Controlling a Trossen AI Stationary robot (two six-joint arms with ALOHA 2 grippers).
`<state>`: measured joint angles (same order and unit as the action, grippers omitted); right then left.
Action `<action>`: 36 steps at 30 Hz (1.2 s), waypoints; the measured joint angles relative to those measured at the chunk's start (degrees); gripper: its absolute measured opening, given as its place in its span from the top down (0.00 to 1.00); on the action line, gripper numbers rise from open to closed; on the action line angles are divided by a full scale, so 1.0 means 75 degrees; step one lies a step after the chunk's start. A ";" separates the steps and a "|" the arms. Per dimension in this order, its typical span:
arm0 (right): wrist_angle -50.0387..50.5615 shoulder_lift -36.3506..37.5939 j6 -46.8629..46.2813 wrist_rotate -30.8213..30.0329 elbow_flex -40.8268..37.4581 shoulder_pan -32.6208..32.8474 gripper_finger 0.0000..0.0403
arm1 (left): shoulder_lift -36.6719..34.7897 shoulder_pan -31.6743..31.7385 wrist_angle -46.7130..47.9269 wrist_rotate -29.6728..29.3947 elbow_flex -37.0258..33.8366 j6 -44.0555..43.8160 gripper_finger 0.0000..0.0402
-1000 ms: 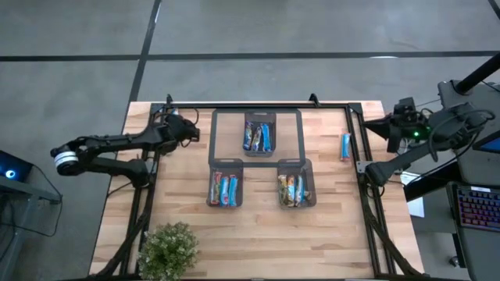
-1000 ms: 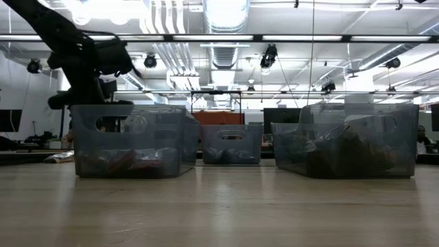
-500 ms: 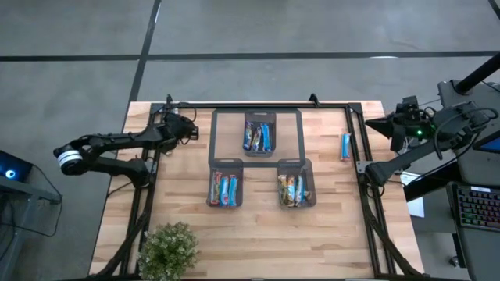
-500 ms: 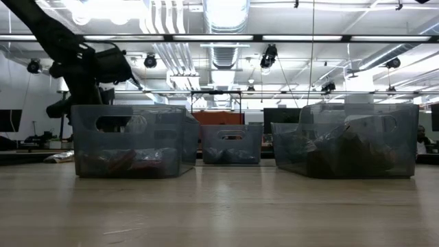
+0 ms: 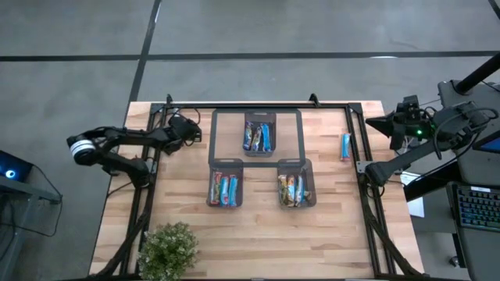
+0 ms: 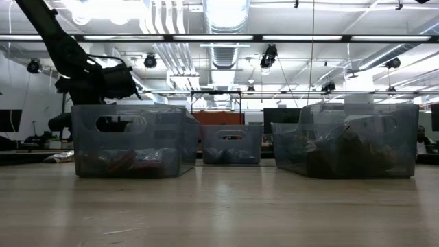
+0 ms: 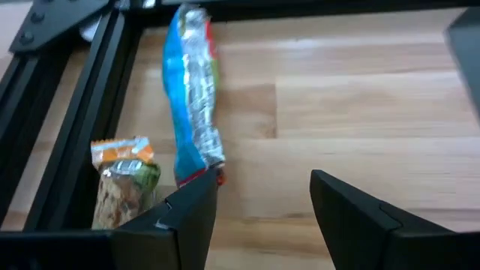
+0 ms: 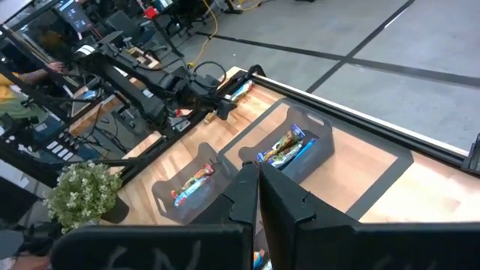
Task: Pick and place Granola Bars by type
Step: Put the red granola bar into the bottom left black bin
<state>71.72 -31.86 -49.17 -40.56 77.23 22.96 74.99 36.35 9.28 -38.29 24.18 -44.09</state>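
Note:
My left gripper (image 7: 262, 206) hangs open over the table's far left corner (image 5: 190, 129), slanting down. Just beyond its fingertips a blue-and-silver granola bar (image 7: 191, 97) lies flat on the wood. An orange-and-green bar (image 7: 124, 180) lies beside it, against the black frame rail. The fingers touch neither bar. Three plastic bins hold more bars: the far middle one (image 5: 259, 134), the near left one (image 5: 225, 187) and the near right one (image 5: 296, 187). A single blue bar (image 5: 345, 146) lies near the table's right side. My right gripper (image 8: 259, 199) is shut and held high off the right edge (image 5: 388, 125).
A black frame rail (image 5: 148, 156) runs along the table's left side, close to my left gripper, and another rail (image 5: 361, 148) runs along the right. A potted plant (image 5: 168, 248) stands at the near left corner. Bare wood lies between the bins and the near edge.
My left gripper has sunk toward the table at the far left corner, staying open, while its arm has drawn in closer to the table.

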 joint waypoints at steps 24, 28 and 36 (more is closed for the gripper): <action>0.0012 0.0035 -0.0038 -0.0284 0.0003 0.0000 0.98 | 0.0459 0.0356 0.0512 -0.0582 0.0869 0.1036 0.51; 0.0012 0.0041 -0.0029 -0.0405 0.0003 0.0000 0.98 | 0.0459 0.0666 0.0559 -0.0597 0.0830 0.0932 0.51; 0.0012 0.0044 0.0006 -0.0446 0.0003 0.0000 0.98 | 0.0491 0.0919 0.0105 -0.0242 0.0666 0.1019 0.51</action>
<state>71.81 -31.53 -49.12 -43.90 77.25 22.96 78.67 43.24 10.07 -40.10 29.18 -36.45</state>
